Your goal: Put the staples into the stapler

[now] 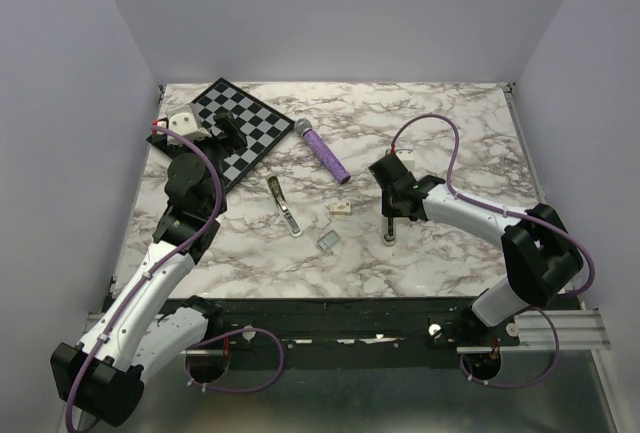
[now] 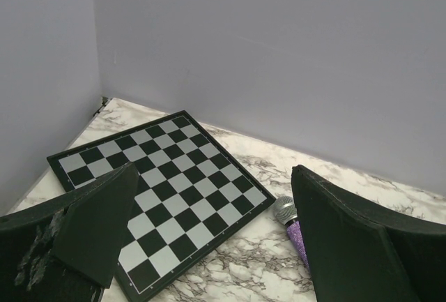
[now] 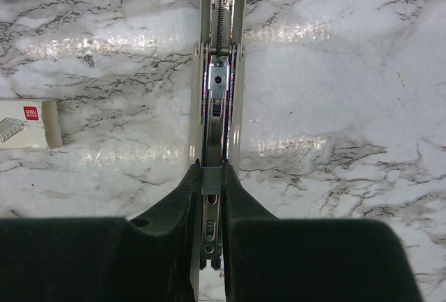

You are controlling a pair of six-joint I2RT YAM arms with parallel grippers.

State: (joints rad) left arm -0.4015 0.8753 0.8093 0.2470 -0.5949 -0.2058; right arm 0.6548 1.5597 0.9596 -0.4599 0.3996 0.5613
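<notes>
I held the staples (image 3: 210,178) pinched in the right fingers (image 3: 167,246) above the stapler (image 3: 237,72); the left fingers (image 2: 362,246), far from it, gaped empty.

Black-and-white arms (image 1: 150,285) — purple cables (image 1: 430,117).

The left arm stretches forward, its end effector (image 2: 214,176) spread wide. The bent right arm's end effector (image 3: 211,176) is clamped on the staples (image 3: 217,86).

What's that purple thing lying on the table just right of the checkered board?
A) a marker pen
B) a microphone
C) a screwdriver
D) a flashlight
B: the microphone has a purple handle, with a rounded silver mesh head at the end nearest the chessboard.
</notes>
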